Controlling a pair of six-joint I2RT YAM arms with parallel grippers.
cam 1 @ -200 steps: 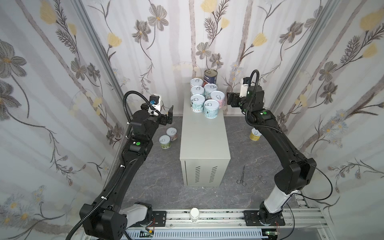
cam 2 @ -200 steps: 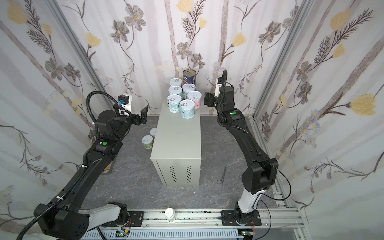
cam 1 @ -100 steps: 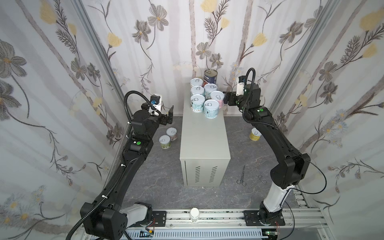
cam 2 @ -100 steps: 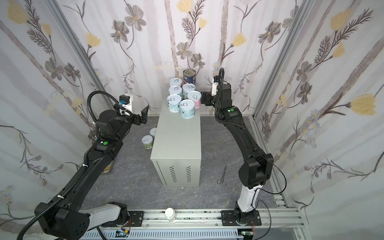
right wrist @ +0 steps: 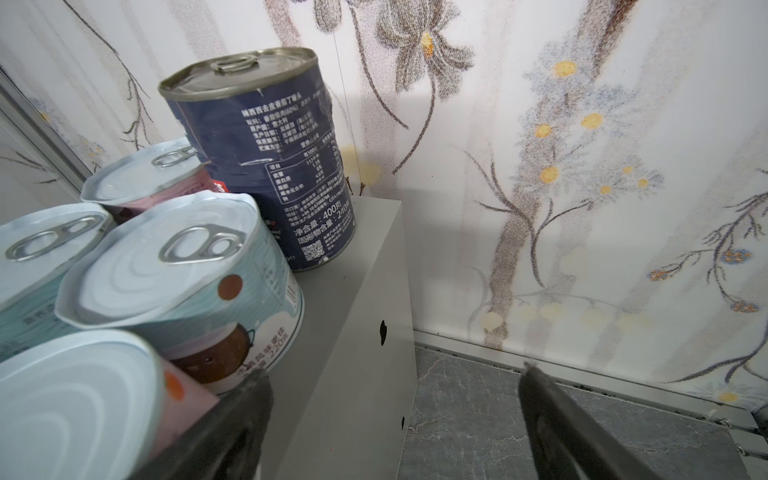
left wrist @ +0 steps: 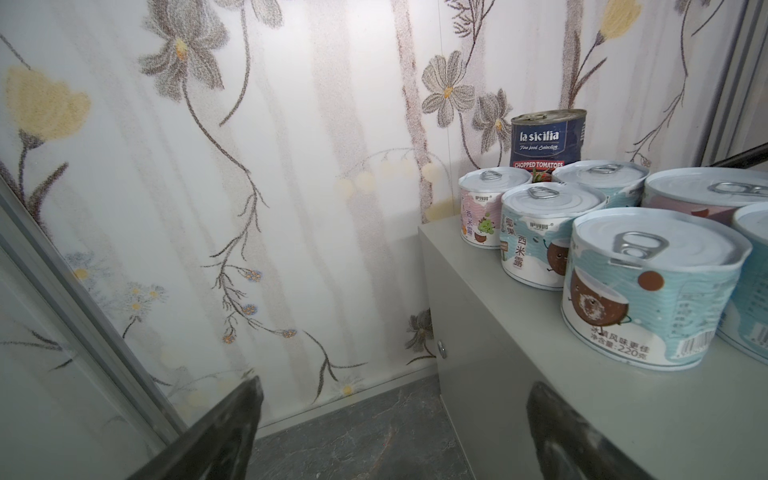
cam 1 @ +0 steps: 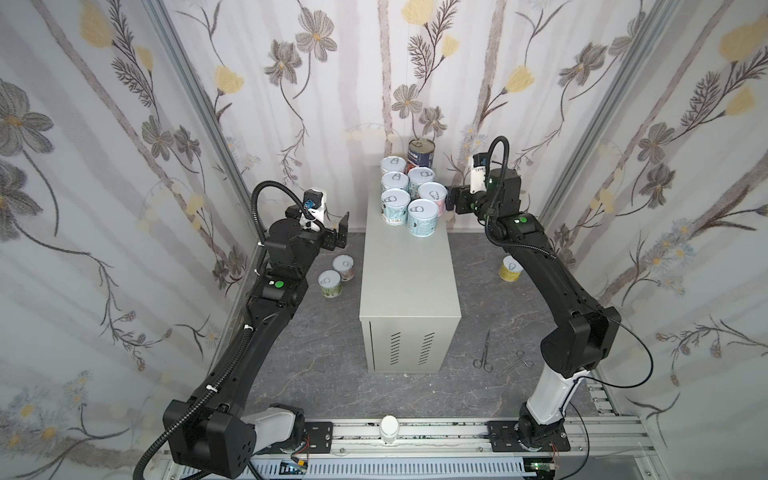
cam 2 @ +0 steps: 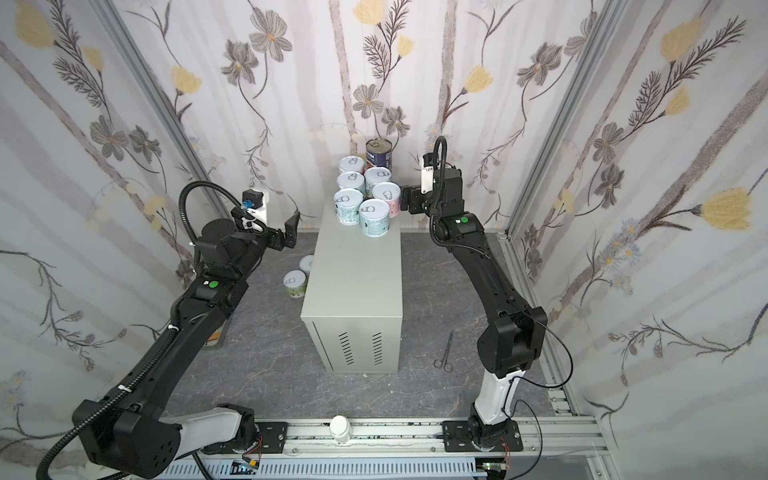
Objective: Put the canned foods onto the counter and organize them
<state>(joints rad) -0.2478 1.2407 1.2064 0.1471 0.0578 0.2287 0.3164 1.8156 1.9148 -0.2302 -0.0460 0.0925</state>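
Note:
The counter (cam 1: 409,270) is a tall grey-beige cabinet in the middle. Several canned foods stand grouped at its far end: short white-lidded cans (cam 1: 395,205) and one taller dark blue can (cam 1: 421,151). Two short cans (cam 1: 336,274) stand on the floor to the counter's left, and a yellow one (cam 1: 509,269) to its right. My right gripper (cam 1: 451,203) is open and empty beside the pink can (cam 1: 432,195), with one finger close by it (right wrist: 83,399). My left gripper (cam 1: 343,226) hangs open and empty at the counter's left edge (left wrist: 395,388).
Scissors (cam 1: 484,353) and forceps (cam 1: 515,362) lie on the dark floor to the right of the counter's near end. A white knob (cam 1: 389,428) sits on the front rail. Flowered walls close in on three sides.
My right gripper has edged left toward the can group and its jaws have spread wider. The left arm has stayed where it was.

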